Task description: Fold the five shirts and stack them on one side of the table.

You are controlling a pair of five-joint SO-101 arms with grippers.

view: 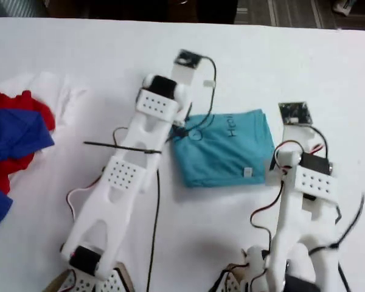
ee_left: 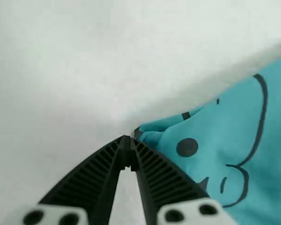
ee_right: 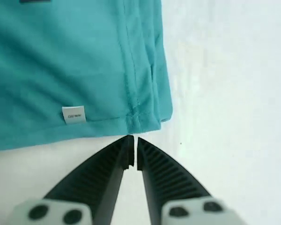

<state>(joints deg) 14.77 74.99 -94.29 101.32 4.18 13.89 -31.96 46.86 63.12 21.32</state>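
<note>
Lying mid white desk [view: 292, 61]: a smooth teal fabric shirt [view: 222, 149], folded into a soft rectangle. Pressing ribbed black jaws together at its bunched corner, the left gripper [ee_left: 129, 152]; pinching cloth or not, hard telling. Hovering, jaws nearly together, just beside the stitched hem corner, the right gripper [ee_right: 132, 147]. Lying crumpled, partly cut off at the edge: red and blue shirts [view: 15, 140].

text: none legible | teal shirt [view: 225, 159]: dark print, unreadable | white tag [ee_right: 73, 115]: print too small
</note>
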